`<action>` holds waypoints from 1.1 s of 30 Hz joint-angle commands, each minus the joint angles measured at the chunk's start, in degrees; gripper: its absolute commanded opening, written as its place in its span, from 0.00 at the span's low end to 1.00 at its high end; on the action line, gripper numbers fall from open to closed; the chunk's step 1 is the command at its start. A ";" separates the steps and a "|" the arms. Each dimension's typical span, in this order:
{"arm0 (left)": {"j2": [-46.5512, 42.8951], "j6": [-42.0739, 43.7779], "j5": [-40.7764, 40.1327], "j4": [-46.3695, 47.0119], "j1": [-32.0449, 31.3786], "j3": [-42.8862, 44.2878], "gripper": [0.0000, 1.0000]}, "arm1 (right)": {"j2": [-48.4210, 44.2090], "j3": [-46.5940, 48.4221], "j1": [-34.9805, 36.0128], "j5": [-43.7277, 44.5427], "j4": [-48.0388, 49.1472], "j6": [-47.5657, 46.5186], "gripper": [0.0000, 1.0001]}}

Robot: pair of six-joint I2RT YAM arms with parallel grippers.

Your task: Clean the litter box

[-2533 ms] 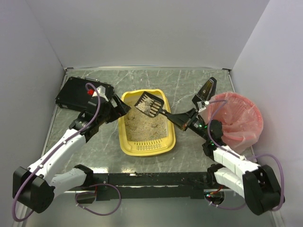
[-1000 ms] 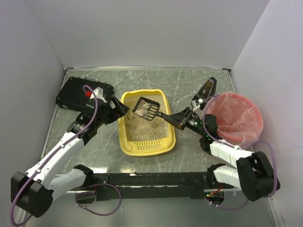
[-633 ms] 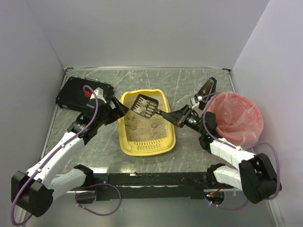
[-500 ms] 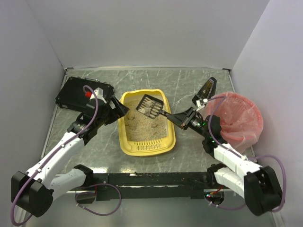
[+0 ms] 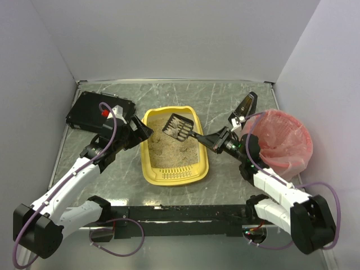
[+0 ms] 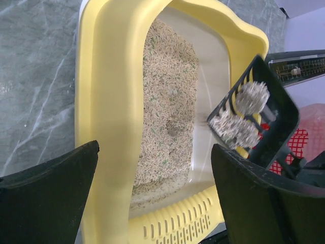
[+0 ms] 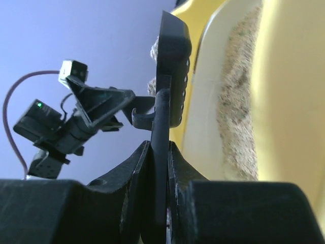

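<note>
The yellow litter box (image 5: 175,175) lies mid-table with beige litter (image 6: 167,117) in it. My right gripper (image 5: 217,142) is shut on the handle of a black slotted scoop (image 5: 180,126) and holds it above the box's far half. The scoop (image 6: 254,114) carries grey clumps (image 6: 238,119). In the right wrist view the gripper (image 7: 160,152) pinches the handle, and the scoop head (image 7: 172,76) is seen edge-on. My left gripper (image 5: 140,130) is open at the box's far left corner. In its wrist view the gripper (image 6: 155,147) straddles the yellow left wall (image 6: 104,101).
A pink-red bag-lined bin (image 5: 281,143) stands to the right of the right arm. A flat black box (image 5: 93,109) lies at the back left. A black wedge-shaped object (image 5: 246,106) stands behind the right gripper. White walls enclose the table.
The scoop has rocked a little left and back right over the box's far half, staying lifted with its clumps. The left arm has barely moved.
</note>
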 commanded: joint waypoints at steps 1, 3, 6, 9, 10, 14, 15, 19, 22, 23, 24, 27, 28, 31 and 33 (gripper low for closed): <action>-0.63 -0.06 -1.67 1.94 0.25 0.84 0.97 | -5.31 1.36 0.18 5.95 -1.80 -4.52 0.00; 0.15 0.29 1.04 2.12 0.25 1.45 0.97 | -0.68 5.60 0.18 3.36 -1.72 -5.52 0.00; 1.21 1.08 0.19 0.54 0.25 3.30 0.97 | -3.53 -1.45 -0.25 -0.02 0.30 -0.95 0.00; 0.60 0.21 -0.44 2.11 0.25 2.07 0.97 | -2.26 2.32 0.62 6.04 2.94 -3.03 0.00; 0.51 0.12 1.30 2.90 0.25 1.72 0.97 | -0.31 4.37 0.62 4.40 1.89 -3.22 0.00; 0.51 0.82 -0.70 0.01 0.25 2.86 0.97 | -2.11 -2.36 -1.13 -2.66 8.04 6.16 0.00; -0.27 0.65 -1.40 0.71 0.34 1.73 0.97 | -3.45 -3.16 -0.96 -0.65 6.64 5.31 0.00; -0.72 1.08 1.14 1.60 0.34 2.06 0.97 | -1.53 4.48 0.80 0.71 1.35 1.68 0.00; -0.54 0.82 -1.57 -0.52 0.34 2.60 0.97 | -4.68 -0.79 -0.69 -0.63 2.78 4.51 0.00; -0.89 0.56 -1.49 0.09 0.34 1.99 0.97 | -5.99 -0.53 -0.61 2.68 1.02 2.16 0.00; -1.07 0.21 -0.80 1.84 0.34 0.94 0.97 | -5.40 1.99 -0.17 3.15 -0.48 1.09 0.00; -0.72 0.29 0.35 0.47 0.34 1.71 0.97 | -0.48 4.48 -0.25 -0.52 2.84 2.92 0.00; -0.63 0.64 -0.08 -0.25 0.34 2.15 0.97 | -0.21 4.13 -1.04 -1.84 3.11 3.89 0.00; -1.60 0.12 -1.67 0.18 0.34 1.11 0.97 | -2.49 4.39 -0.26 -1.51 -3.11 1.71 0.00; -2.74 -0.06 -1.32 1.58 0.34 -0.12 0.97 | -2.32 5.52 0.80 0.15 -4.01 1.44 0.00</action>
